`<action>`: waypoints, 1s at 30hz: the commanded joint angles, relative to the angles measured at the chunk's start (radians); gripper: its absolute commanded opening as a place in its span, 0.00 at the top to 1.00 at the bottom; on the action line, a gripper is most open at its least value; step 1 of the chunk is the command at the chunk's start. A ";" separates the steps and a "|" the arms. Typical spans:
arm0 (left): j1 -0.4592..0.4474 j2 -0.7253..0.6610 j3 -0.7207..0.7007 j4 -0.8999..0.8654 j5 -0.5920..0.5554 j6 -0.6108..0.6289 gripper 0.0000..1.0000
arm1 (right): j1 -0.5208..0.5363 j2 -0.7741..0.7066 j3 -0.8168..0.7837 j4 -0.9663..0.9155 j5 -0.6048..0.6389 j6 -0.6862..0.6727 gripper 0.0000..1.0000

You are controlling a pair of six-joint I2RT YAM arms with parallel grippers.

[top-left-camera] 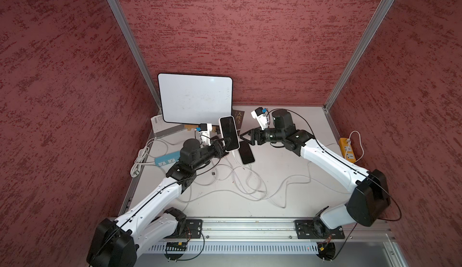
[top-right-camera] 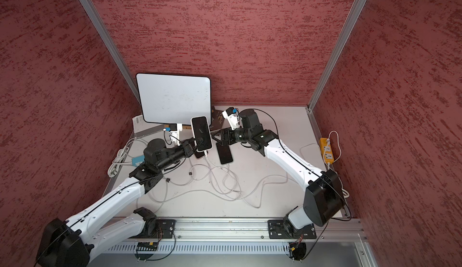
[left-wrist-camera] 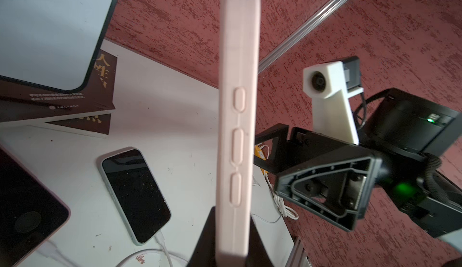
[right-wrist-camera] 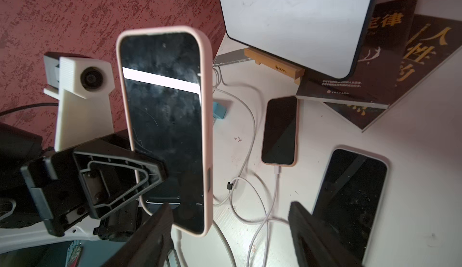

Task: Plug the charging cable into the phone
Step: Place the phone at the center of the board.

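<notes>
A phone point(top-left-camera: 228, 133) point(top-right-camera: 201, 133) in a pink case is held up above the table, screen facing me, and my left gripper point(top-left-camera: 223, 148) point(top-right-camera: 196, 145) is shut on its lower end. In the left wrist view I see its side edge point(left-wrist-camera: 237, 128) with the buttons, clamped between my jaws. The white charging cable point(top-left-camera: 234, 155) point(top-right-camera: 207, 154) leaves the phone's bottom end and drops to the table; its plug point(right-wrist-camera: 178, 238) looks seated. My right gripper point(top-left-camera: 243, 138) point(top-right-camera: 216, 138) point(right-wrist-camera: 227, 218) stands open just right of the phone, holding nothing.
Two more phones lie on the table: a dark one point(top-left-camera: 246, 153) point(right-wrist-camera: 350, 195) and a pink-cased one point(right-wrist-camera: 280, 130), each with a cable. Loose white cables point(top-left-camera: 245, 180) tangle in the middle. A whiteboard point(top-left-camera: 195, 98), books point(top-left-camera: 238, 118), a blue power strip point(top-left-camera: 166, 159) and a yellow one point(top-left-camera: 347, 149) ring the area.
</notes>
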 commanded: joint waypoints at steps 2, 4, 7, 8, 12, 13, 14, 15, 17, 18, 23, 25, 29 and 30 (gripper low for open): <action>0.006 -0.006 0.030 0.115 0.127 0.038 1.00 | -0.001 -0.008 -0.042 0.174 -0.212 0.034 0.24; 0.005 -0.004 0.028 0.124 0.139 0.038 1.00 | -0.001 -0.010 -0.060 0.201 -0.248 0.043 0.24; 0.005 0.004 0.025 0.141 0.159 0.032 1.00 | -0.001 -0.016 -0.077 0.217 -0.296 0.043 0.28; 0.006 0.007 0.025 0.145 0.164 0.027 1.00 | -0.001 -0.019 -0.081 0.220 -0.302 0.043 0.29; 0.005 0.022 0.030 0.177 0.196 0.005 1.00 | -0.001 -0.023 -0.088 0.241 -0.336 0.057 0.44; 0.006 0.026 0.032 0.185 0.208 0.001 1.00 | -0.001 -0.024 -0.088 0.250 -0.346 0.064 0.49; 0.007 0.029 0.033 0.192 0.218 -0.003 1.00 | -0.001 -0.024 -0.087 0.256 -0.356 0.067 0.53; 0.007 0.030 0.033 0.195 0.225 -0.007 1.00 | -0.001 -0.026 -0.086 0.260 -0.363 0.070 0.58; 0.007 0.031 0.034 0.205 0.238 -0.015 1.00 | -0.001 -0.031 -0.083 0.263 -0.371 0.077 0.64; 0.007 0.031 0.035 0.206 0.242 -0.019 1.00 | -0.001 -0.034 -0.081 0.263 -0.376 0.077 0.68; 0.008 0.034 0.026 0.221 0.263 -0.031 1.00 | -0.005 -0.044 -0.076 0.268 -0.395 0.088 0.85; 0.007 0.040 0.023 0.259 0.277 -0.037 1.00 | -0.008 -0.049 -0.076 0.277 -0.401 0.096 0.93; 0.008 0.044 0.028 0.239 0.265 -0.035 0.97 | -0.013 -0.051 -0.073 0.273 -0.388 0.099 1.00; 0.008 0.043 0.028 0.222 0.260 -0.031 0.90 | -0.016 -0.051 -0.073 0.268 -0.371 0.099 1.00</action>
